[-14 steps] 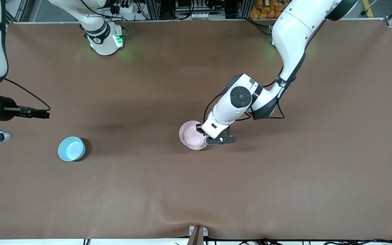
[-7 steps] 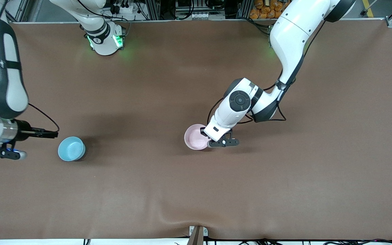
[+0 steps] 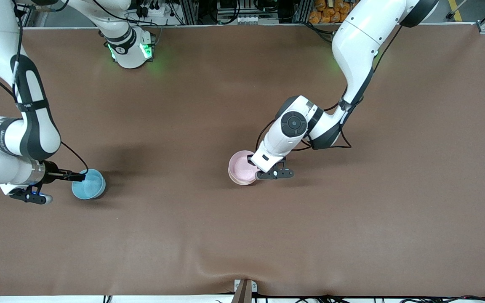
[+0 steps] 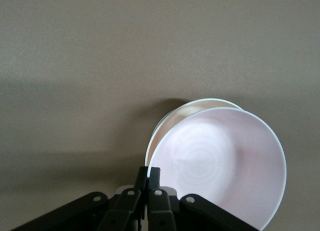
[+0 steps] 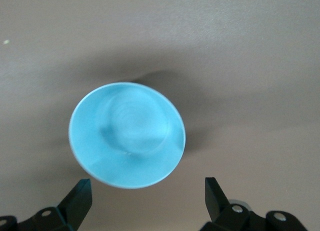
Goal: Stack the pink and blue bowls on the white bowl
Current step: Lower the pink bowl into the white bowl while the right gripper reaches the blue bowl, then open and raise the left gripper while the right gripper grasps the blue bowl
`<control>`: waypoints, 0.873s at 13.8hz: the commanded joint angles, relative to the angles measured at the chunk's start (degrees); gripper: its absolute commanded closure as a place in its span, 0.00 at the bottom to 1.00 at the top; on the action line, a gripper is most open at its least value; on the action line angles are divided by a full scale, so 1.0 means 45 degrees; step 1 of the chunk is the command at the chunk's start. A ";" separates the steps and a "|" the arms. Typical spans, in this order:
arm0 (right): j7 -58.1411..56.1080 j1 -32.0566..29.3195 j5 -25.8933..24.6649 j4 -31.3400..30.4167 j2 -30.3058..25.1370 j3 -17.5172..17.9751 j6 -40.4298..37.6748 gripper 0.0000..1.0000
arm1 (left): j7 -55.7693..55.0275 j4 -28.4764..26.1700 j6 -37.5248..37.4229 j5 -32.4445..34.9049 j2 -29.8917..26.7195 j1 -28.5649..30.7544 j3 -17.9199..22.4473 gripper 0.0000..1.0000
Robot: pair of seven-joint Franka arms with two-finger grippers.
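The pink bowl (image 3: 241,167) is sitting tilted in the white bowl (image 4: 172,120) near the middle of the tabletop (image 3: 242,235), the white rim peeking out beneath it. The left gripper (image 3: 257,168) is pinching the pink bowl's rim at its 3 o'clock edge, jaws clenched on it. The blue bowl (image 3: 88,184) is standing alone toward the right arm's end, at about 9 o'clock from the pink bowl. The right gripper (image 3: 78,176) is hovering at the blue bowl's 9 o'clock edge, jaws spread wide, grasping nothing.
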 commanded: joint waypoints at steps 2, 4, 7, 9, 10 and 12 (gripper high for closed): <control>-0.0300 -0.0642 0.0102 -0.0546 0.0864 0.0126 0.2043 0.00 | -0.0085 -0.0141 -0.0006 0.0308 -0.0130 -0.0018 0.0011 0.15; -0.0652 -0.0839 0.0122 -0.0997 0.0984 0.0165 0.2790 0.00 | -0.0162 -0.0122 -0.0083 0.0308 -0.0324 0.0002 0.0011 0.00; -0.0653 -0.0780 0.0141 -0.1037 0.1101 0.0165 0.2929 0.17 | -0.0007 0.0053 -0.2572 0.0308 -0.2602 0.0955 -0.0008 0.00; -0.0595 -0.0800 0.0141 -0.1037 0.1101 0.0184 0.2890 0.65 | 0.0459 0.0112 -0.4605 0.0289 -0.4204 0.2008 -0.0047 0.00; -0.0575 -0.0819 0.0238 -0.1057 0.1082 0.0203 0.2871 0.83 | 0.1042 0.0132 -0.5485 0.0134 -0.4850 0.2536 -0.0086 0.00; -0.0575 -0.0781 0.1036 -0.1057 0.0985 0.0184 0.2754 1.00 | 0.1922 0.0151 -0.7126 0.0094 -0.6120 0.3397 -0.0106 0.00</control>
